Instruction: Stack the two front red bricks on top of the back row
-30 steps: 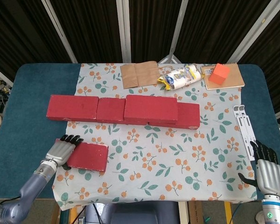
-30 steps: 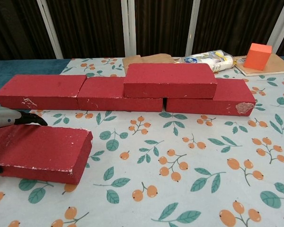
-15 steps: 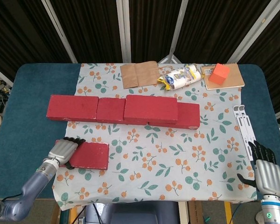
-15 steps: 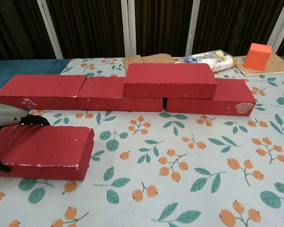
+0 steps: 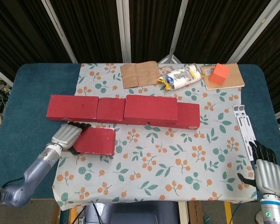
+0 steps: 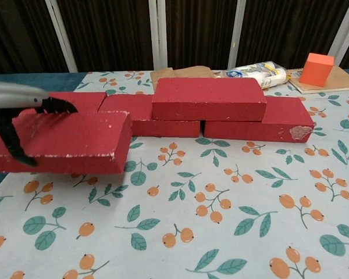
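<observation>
The left hand (image 5: pixel 67 136) was grasping a red brick (image 5: pixel 96 141) by its left end, fingers over the top face and thumb against the near face as seen in the chest view. The brick was raised clear of the floral tablecloth (image 5: pixel 163 163) and sat just in front of the back row (image 5: pixel 86 108), near that row's left part; in the chest view it overlapped the row's left-hand brick, and contact between them could not be determined. A stacked brick (image 5: pixel 150 109) already lay on top of the back row, spanning the joint between the middle and right bricks. The right brick of the row showed a pale chipped corner (image 6: pixel 301 132) in the chest view.

The right hand (image 5: pixel 267 169) was at the near right edge of the table (image 5: pixel 18 116), off the cloth, holding nothing, fingers extended and slightly apart. It lay close to a white folding stand (image 5: pixel 245 127) without touching it.

Along the far edge were a brown paper bag (image 5: pixel 139 74), a plastic-wrapped package (image 5: pixel 180 77), and an orange cube (image 5: pixel 219 73) resting on a spiral notebook (image 5: pixel 231 80)
</observation>
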Motion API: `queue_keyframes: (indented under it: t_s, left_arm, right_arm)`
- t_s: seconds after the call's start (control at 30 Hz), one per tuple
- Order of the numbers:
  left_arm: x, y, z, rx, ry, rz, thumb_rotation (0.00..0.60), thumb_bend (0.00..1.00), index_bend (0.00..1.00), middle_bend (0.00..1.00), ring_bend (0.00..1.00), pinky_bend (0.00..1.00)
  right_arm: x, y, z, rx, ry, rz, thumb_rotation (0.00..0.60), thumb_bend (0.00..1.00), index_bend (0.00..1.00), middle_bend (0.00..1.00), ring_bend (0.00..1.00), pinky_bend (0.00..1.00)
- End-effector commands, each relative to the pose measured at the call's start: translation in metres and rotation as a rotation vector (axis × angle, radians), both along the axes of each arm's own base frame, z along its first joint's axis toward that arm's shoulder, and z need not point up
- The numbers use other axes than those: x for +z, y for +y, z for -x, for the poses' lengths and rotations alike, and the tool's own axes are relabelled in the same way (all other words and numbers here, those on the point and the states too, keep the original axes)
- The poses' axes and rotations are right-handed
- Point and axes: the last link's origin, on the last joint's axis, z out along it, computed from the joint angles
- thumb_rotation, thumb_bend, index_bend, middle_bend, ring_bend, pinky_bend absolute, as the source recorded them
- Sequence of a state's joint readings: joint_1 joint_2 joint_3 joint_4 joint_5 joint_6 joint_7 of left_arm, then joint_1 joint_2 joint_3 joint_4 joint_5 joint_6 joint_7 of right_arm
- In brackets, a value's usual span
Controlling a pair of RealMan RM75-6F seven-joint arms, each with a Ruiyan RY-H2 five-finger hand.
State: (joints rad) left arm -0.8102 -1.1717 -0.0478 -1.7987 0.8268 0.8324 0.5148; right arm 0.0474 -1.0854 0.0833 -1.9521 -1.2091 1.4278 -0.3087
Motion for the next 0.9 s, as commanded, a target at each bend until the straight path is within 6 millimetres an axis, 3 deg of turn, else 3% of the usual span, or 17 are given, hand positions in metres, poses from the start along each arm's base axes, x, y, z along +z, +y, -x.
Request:
queue_keyframes:
  t_s: [0.03,0.23,0.4,0.6,0.9]
  left_arm:
    - [0.027,0.041,-0.024,0.000,-0.019,-0.022,0.600,0.16,0.32,0.37,0.31,0.34]
    - [0.047,0.091,-0.043,-0.005,0.025,-0.032,0.600,0.16,0.33,0.36,0.30,0.31]
    - [0.042,0.121,-0.046,0.014,0.045,-0.040,0.600,0.16,0.35,0.35,0.29,0.30]
    - [0.032,0.141,-0.044,-0.014,0.122,-0.040,0.600,0.16,0.35,0.34,0.28,0.28]
    - [0.023,0.155,-0.050,0.000,0.093,-0.031,0.600,0.16,0.35,0.33,0.27,0.28]
  right_arm:
    - [-0.001,-0.003,0.002,-0.017,0.012,0.007,0.600,0.21,0.00,0.00,0.02,0.00]
    - [-0.003,-0.008,0.007,-0.057,0.042,0.019,0.600,0.21,0.00,0.00,0.02,0.00]
    - [-0.006,-0.014,0.011,-0.082,0.059,0.026,0.600,0.21,0.00,0.00,0.02,0.00]
    - [-0.006,-0.020,0.015,-0.050,0.044,0.032,0.600,0.21,0.00,0.00,0.02,0.00]
    - [-0.006,-0.022,0.020,-0.053,0.070,0.051,0.600,0.21,0.00,0.00,0.02,0.00]
